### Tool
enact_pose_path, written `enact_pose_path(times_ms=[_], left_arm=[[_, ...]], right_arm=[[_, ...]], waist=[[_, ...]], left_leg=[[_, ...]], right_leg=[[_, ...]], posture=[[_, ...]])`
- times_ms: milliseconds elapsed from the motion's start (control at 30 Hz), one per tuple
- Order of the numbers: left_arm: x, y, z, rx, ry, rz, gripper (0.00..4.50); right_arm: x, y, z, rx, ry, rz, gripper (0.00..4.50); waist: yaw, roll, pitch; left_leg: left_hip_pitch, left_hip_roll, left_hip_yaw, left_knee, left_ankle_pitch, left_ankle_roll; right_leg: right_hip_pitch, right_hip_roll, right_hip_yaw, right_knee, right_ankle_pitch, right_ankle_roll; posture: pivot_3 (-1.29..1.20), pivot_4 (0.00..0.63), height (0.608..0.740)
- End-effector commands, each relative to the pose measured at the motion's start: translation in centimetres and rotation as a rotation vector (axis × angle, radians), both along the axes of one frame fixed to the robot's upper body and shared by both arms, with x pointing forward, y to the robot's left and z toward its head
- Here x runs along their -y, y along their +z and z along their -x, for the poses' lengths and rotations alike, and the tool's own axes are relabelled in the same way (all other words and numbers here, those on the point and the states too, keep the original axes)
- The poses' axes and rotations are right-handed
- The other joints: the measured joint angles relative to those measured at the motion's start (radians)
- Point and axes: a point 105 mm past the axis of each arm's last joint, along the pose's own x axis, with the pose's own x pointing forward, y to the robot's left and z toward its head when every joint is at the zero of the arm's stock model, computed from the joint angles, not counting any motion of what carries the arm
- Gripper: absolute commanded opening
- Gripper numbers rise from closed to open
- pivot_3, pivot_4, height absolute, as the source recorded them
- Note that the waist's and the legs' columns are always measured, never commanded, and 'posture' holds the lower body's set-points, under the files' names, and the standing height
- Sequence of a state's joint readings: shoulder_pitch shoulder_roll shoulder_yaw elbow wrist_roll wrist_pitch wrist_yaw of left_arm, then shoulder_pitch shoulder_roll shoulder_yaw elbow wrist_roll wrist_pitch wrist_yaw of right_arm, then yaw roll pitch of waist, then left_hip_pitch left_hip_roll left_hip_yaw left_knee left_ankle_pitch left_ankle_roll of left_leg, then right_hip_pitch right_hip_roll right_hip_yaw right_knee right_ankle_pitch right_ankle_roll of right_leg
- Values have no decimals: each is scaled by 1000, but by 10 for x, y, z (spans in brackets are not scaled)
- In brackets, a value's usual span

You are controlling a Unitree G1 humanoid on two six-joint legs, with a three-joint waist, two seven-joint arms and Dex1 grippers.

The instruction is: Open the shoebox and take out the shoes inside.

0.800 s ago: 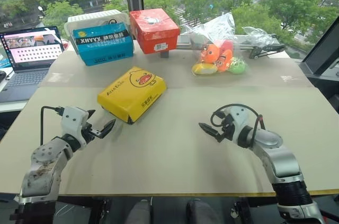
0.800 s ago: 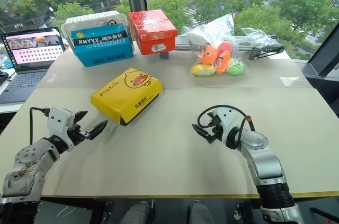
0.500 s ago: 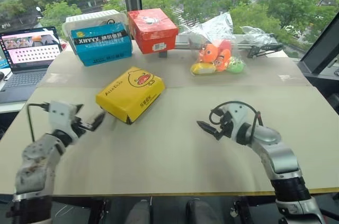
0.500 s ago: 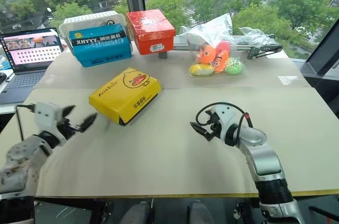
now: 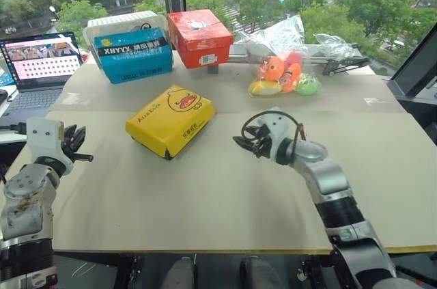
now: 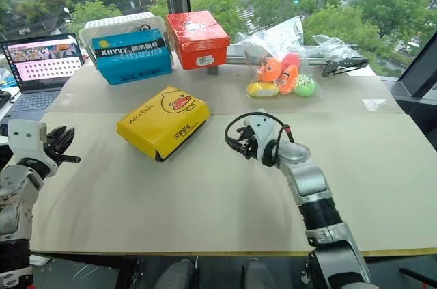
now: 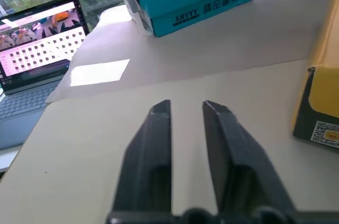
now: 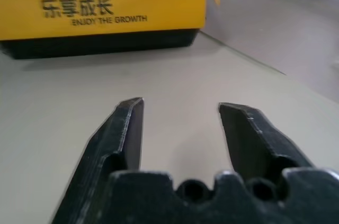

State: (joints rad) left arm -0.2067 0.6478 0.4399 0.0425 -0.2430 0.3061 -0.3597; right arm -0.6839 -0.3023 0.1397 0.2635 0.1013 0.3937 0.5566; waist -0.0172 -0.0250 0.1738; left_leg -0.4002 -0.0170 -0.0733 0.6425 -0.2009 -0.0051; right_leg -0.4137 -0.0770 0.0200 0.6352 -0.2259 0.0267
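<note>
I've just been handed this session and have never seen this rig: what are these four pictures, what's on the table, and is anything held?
Two pictures come from the humanoid robot's head, looking down over both arms. The other two come from cameras on each wrist, looking along that arm's black jaws.

On the table lies the yellow shoebox, lid closed. Behind it stand a blue box, a red box and a bag of plush toys; a laptop sits off to the left.

The left gripper is empty and almost shut, out by the table's left edge. The right gripper is open and empty, pointing at the shoebox's side without touching it.
</note>
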Motion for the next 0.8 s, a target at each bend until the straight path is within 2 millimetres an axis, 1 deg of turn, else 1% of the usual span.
enact_pose_path(times_ms=[33,100,133,200,300,367,433,500,567,667,767,800], left_arm=[[0,17,-10,76,21,-62,0],[-4,15,-18,70,29,-80,0],[-9,13,-25,62,43,-98,0],[-17,9,-37,38,52,-157,0],[-28,14,-55,27,61,-234,0],[-27,13,-65,11,43,-275,0],[-23,12,-72,2,23,-296,0],[-14,8,-80,-17,-16,-323,0],[2,2,-89,-43,-82,-337,0],[19,-7,-97,-77,-147,-338,0],[51,-27,-103,-132,-275,-295,0],[60,-30,-106,-130,-301,-225,0]], right_arm=[[-13,17,-23,91,-49,4,997],[-21,15,-31,87,-55,6,237],[-27,14,-34,86,-54,14,23],[-40,14,-37,91,-32,20,23],[-66,20,-29,100,67,-10,23],[-75,18,-22,87,117,-16,23],[-79,17,-15,78,145,-25,23],[-82,17,-9,75,155,-36,23],[-82,18,-3,71,162,-40,23],[-80,19,4,68,165,-38,23],[-75,24,9,70,153,-39,23],[-72,26,10,71,147,-40,23]], waist=[[-1,0,0],[-2,-1,0],[-2,-1,0],[-3,-1,0],[-8,-2,1],[-10,-2,1],[-11,-2,1],[-11,-2,1],[-11,-2,1],[-11,-2,1],[-15,-2,1],[-17,-2,1]], left_leg=[[-1,0,0,0,0,-1],[-2,0,1,0,1,-2],[-2,0,1,0,1,-2],[-2,0,1,0,2,-3],[-2,0,1,0,2,-3],[-4,-1,1,0,2,-3],[-5,-1,1,0,2,-3],[-6,-1,1,0,2,-3],[-6,-1,0,0,2,-3],[-6,-2,0,0,2,-3],[-6,-1,0,0,2,-3],[-6,-1,0,1,2,-3]], right_leg=[[-3,0,1,3,0,0],[-8,0,2,9,0,-1],[-8,1,2,11,0,-1],[-9,1,2,12,0,-2],[-9,1,2,12,0,-2],[-10,1,2,12,0,-1],[-11,0,1,12,0,-1],[-11,0,1,12,0,-1],[-12,0,1,12,0,-1],[-11,0,0,12,0,-1],[-11,0,0,13,0,-1],[-11,0,0,13,0,-1]], posture=[[0,150,740],[0,150,740],[0,150,740],[0,150,740],[0,150,740],[0,150,740],[0,150,740],[0,150,740],[0,150,740],[0,150,740],[0,150,740],[0,150,740]])
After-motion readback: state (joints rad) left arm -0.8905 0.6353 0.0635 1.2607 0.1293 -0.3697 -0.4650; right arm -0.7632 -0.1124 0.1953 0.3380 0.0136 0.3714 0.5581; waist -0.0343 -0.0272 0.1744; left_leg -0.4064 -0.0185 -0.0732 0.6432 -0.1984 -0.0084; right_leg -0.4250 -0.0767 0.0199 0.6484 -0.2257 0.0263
